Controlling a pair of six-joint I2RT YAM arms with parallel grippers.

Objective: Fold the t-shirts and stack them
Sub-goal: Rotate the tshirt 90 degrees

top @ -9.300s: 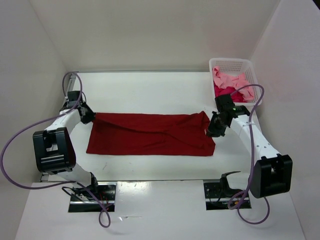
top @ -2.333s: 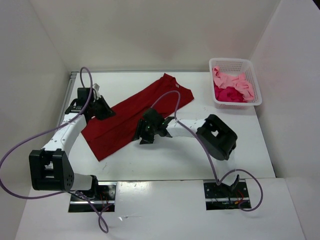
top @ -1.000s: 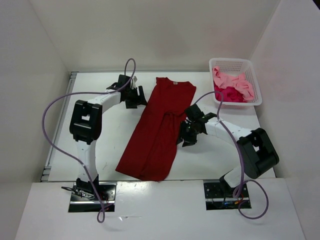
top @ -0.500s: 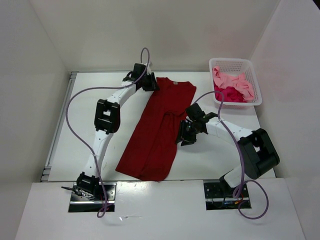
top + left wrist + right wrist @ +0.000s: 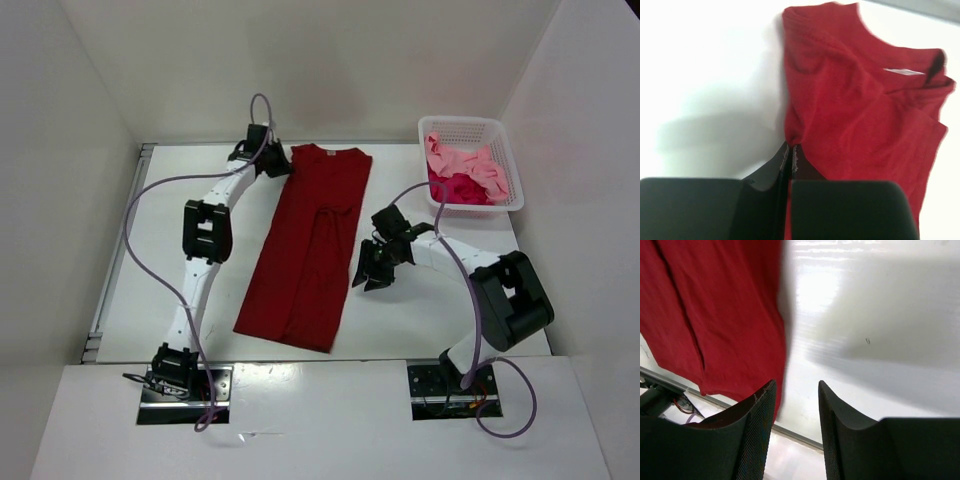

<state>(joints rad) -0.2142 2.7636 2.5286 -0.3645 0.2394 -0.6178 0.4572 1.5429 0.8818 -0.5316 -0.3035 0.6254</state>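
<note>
Table [image 5: 160, 230]: dark red shirt [image 5: 305, 255] flat, collar at 12 o'clock.
Left gripper [image 5: 791, 146]: clamped on its 11 o'clock shoulder, straightening it I reckon.
Right gripper [image 5: 796, 385]: released, empty, at the shirt's 3 o'clock.

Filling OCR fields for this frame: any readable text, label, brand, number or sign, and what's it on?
No readable text in any view.
Neck label inside the collar of the dark red t-shirt: a white strip, too blurred to read.
White mesh basket: no print visible.
</note>
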